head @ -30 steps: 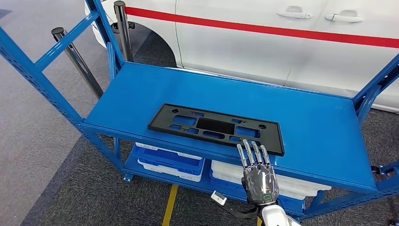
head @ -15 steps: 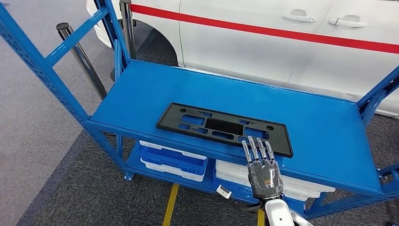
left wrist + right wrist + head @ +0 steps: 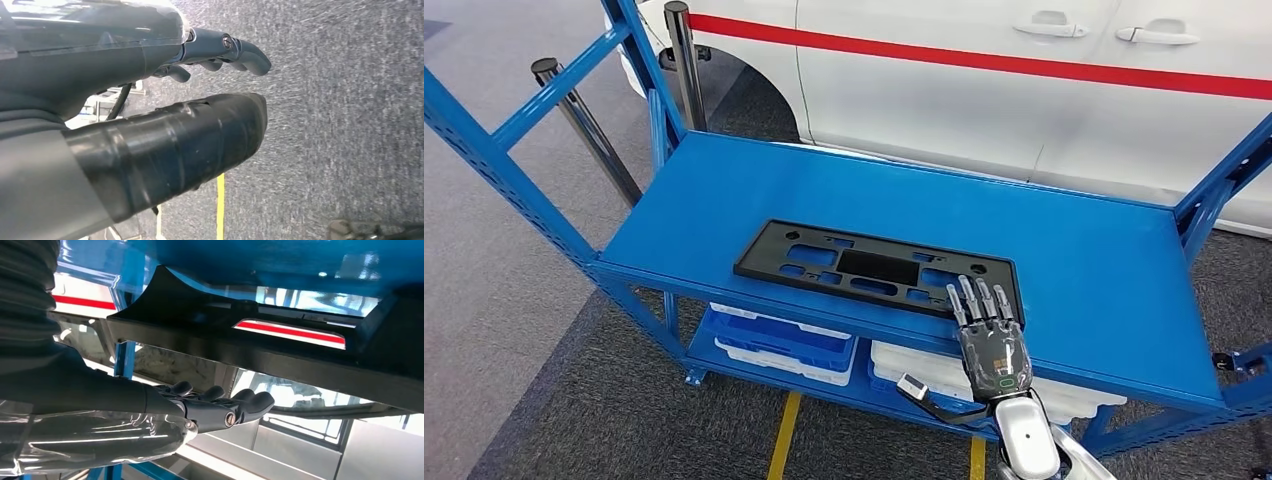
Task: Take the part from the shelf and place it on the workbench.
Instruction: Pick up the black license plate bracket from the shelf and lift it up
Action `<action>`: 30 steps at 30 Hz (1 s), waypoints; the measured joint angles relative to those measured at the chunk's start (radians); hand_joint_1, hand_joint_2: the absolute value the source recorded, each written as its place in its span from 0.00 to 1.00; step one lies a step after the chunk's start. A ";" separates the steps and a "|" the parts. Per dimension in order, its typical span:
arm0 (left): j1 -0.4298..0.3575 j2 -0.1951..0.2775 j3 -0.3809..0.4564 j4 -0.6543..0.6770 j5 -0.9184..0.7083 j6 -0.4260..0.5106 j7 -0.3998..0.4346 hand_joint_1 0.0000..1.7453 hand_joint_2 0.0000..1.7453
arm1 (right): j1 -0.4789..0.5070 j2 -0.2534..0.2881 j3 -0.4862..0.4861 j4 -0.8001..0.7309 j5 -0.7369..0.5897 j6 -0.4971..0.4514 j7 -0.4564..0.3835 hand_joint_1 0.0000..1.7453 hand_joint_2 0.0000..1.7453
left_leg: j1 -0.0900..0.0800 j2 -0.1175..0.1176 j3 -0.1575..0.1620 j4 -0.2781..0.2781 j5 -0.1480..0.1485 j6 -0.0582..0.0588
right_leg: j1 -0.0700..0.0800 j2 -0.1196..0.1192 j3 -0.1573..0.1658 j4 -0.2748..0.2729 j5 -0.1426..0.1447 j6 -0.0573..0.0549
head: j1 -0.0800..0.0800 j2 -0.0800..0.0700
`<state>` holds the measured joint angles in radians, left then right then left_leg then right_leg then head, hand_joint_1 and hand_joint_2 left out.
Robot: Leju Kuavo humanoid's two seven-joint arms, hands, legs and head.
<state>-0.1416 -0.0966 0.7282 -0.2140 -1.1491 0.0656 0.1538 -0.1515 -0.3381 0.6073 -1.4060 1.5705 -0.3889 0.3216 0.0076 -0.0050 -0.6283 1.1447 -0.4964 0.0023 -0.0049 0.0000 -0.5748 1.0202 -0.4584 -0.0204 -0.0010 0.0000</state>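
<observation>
The part (image 3: 874, 265) is a flat black rectangular plate with several cut-outs, lying on the top board of the blue shelf (image 3: 1074, 280) near its front edge. My right hand (image 3: 990, 340) reaches over the front edge with straight, slightly spread fingers (image 3: 976, 300) that lie over the plate's near right corner. In the right wrist view the hand (image 3: 210, 407) is close to the dark plate (image 3: 280, 360), with a gap between them and nothing held. My left hand (image 3: 125, 60) hangs over grey carpet, its fingers loosely bent and holding nothing.
A white car (image 3: 944, 90) with a red stripe stands close behind the shelf. Blue uprights (image 3: 504, 160) and two metal posts (image 3: 584, 125) are at the left. Blue and white bins (image 3: 784, 345) sit on the lower board. A yellow line (image 3: 782, 440) marks the floor.
The view swayed left, then back. My right hand has moved a little right and forward, so its fingers now lie nearer the plate's right end.
</observation>
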 joint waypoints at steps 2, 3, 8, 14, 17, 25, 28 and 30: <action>-0.003 0.000 -0.001 0.000 -0.001 0.000 0.001 0.00 0.00 | -0.002 0.007 -0.010 0.008 0.000 0.002 -0.003 0.00 1.00 | -0.004 0.001 0.048 -0.108 0.036 0.010 | 0.003 0.002 -0.003 0.003 -0.001 0.006 | 0.000 0.000; -0.004 0.000 -0.002 0.000 -0.001 0.000 0.001 0.00 0.00 | -0.003 0.010 -0.015 0.013 0.000 0.004 -0.004 0.00 1.00 | -0.007 0.001 0.055 -0.128 0.037 0.014 | 0.004 0.002 -0.005 0.004 -0.001 0.010 | 0.000 0.000; -0.006 -0.004 -0.005 0.000 -0.010 -0.003 0.002 0.00 0.00 | -0.020 0.016 -0.031 0.037 0.000 0.014 -0.013 0.00 1.00 | 0.002 0.005 0.061 -0.149 0.055 0.035 | 0.002 0.003 -0.032 0.062 -0.041 0.036 | 0.001 0.000; -0.007 -0.005 -0.006 0.000 -0.014 -0.006 0.003 0.00 0.00 | -0.029 0.018 -0.033 0.047 0.000 0.018 -0.020 0.00 1.00 | 0.002 0.006 0.057 -0.149 0.057 0.040 | -0.003 0.003 -0.082 0.170 -0.105 0.042 | 0.002 0.000; -0.007 -0.005 -0.006 0.000 -0.014 -0.006 0.003 0.00 0.00 | -0.029 0.018 -0.033 0.047 0.000 0.018 -0.020 0.00 1.00 | 0.002 0.006 0.057 -0.149 0.057 0.040 | -0.003 0.003 -0.082 0.170 -0.105 0.042 | 0.002 0.000; -0.010 -0.013 -0.009 0.000 -0.024 -0.016 0.007 0.00 0.00 | -0.058 0.037 -0.033 0.063 -0.005 0.032 -0.042 0.00 1.00 | 0.004 0.011 0.048 -0.140 0.057 0.030 | -0.016 0.002 -0.086 0.183 -0.077 0.052 | 0.001 0.000; -0.019 -0.024 -0.014 0.000 -0.030 -0.017 0.010 0.00 0.00 | -0.107 0.092 -0.024 0.040 -0.044 0.045 -0.083 0.00 1.00 | 0.006 0.011 -0.028 0.014 -0.018 -0.013 | -0.012 0.003 -0.015 0.008 0.002 0.017 | 0.001 0.000; -0.019 -0.026 -0.015 0.000 -0.031 -0.017 0.010 0.00 0.00 | -0.135 0.114 -0.018 0.025 -0.056 0.048 -0.093 0.00 1.00 | 0.007 0.010 -0.059 0.102 -0.057 -0.018 | -0.005 -0.001 -0.022 0.007 0.011 0.000 | 0.000 0.000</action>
<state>-0.1604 -0.1228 0.7134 -0.2140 -1.1802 0.0488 0.1637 -0.2863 -0.2238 0.5894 -1.3808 1.5148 -0.3412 0.2281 0.0148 0.0055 -0.6872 1.2471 -0.5534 -0.0157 -0.0103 -0.0009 -0.5970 1.0275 -0.4475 -0.0207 -0.0009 0.0000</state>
